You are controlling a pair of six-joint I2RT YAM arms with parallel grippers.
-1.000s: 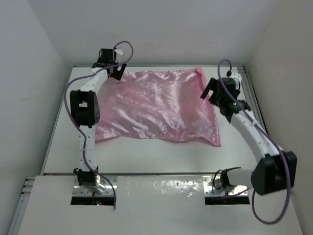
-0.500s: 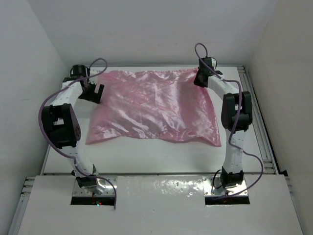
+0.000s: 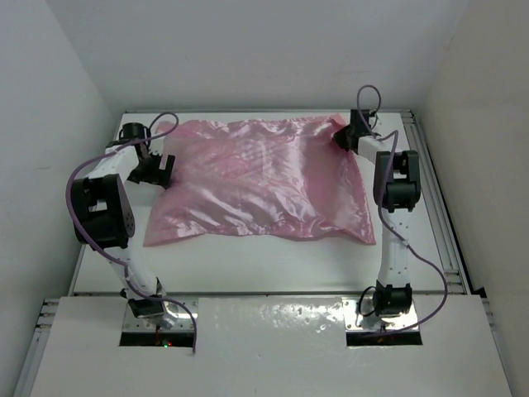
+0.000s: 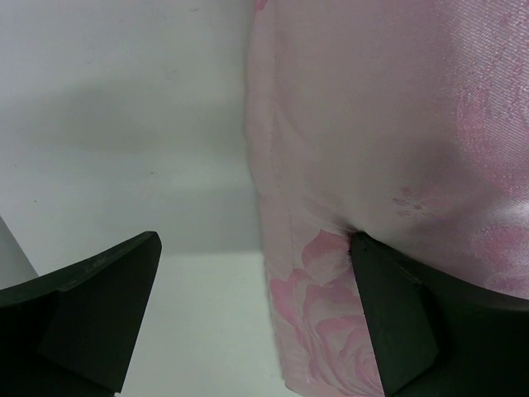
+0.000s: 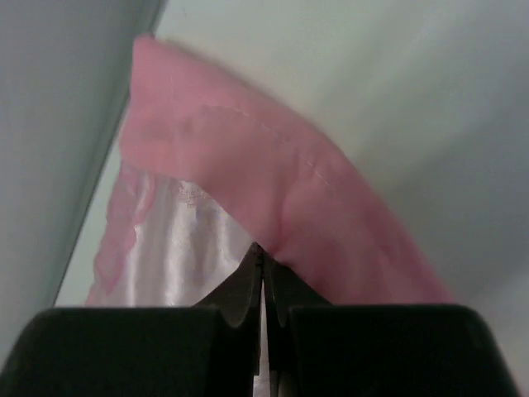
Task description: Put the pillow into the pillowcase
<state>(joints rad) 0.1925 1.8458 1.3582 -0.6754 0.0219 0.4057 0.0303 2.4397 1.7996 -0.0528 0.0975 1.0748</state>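
A lab cell: plain white walls (image 3: 273, 50) enclose a white table (image 3: 248, 265).

Your right end effector (image 5: 262, 258) has both fingers pressed flat together, pinching a fold of the pink pillowcase (image 5: 240, 157) right at the tips. A line of stitching runs across the fabric above the grip. The shinier, paler side shows at lower left.

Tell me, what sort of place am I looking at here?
Most likely a robot test cell in a lab, not a home. A cabled left arm and right arm are bolted to a white table, plain white walls box it in, and a pink pillowcase lies spread on it.
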